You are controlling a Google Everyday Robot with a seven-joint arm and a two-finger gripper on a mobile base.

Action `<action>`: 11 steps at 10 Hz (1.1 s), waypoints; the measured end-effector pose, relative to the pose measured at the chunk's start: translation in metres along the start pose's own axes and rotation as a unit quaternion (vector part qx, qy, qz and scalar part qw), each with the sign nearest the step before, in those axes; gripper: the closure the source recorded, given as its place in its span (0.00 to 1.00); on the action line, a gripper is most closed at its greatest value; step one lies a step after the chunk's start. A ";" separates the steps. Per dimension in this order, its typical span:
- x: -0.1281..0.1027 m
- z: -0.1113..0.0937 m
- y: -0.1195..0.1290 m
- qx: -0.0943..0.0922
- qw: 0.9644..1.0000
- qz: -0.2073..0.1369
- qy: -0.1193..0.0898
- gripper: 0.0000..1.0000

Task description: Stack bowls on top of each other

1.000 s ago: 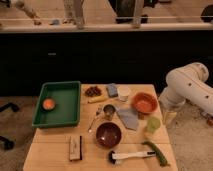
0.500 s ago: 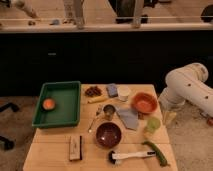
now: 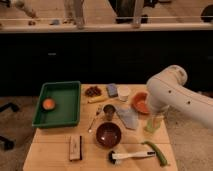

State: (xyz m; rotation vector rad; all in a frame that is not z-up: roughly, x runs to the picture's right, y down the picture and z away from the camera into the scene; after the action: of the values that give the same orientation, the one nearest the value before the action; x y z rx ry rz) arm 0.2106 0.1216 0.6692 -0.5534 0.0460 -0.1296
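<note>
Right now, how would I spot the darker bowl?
On the wooden table, look front and centre, just behind the white-handled brush. The maroon bowl sits there, left of the gripper hanging by the right edge; unlike the orange-red bowl, it is dark.

The white arm [image 3: 172, 95] bends at 1 elbow, its gripper [image 3: 154, 120] hanging low beneath it, jaws spread wide.

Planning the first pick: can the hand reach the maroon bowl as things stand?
Probably yes. The hand sits at the table's right side beside the orange bowl; the maroon bowl stands clear near the front, nothing over it, metal cup just behind.
</note>
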 end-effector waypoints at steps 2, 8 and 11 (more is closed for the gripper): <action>-0.023 0.000 0.004 -0.002 1.000 -0.028 0.005 0.20; -0.081 0.013 0.026 -0.015 0.991 -0.133 0.015 0.20; -0.099 0.019 0.041 -0.027 0.982 -0.184 0.017 0.20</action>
State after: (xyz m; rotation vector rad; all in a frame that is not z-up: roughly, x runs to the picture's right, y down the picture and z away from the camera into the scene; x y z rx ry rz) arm 0.1184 0.1791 0.6644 -0.6093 -0.0197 -0.5002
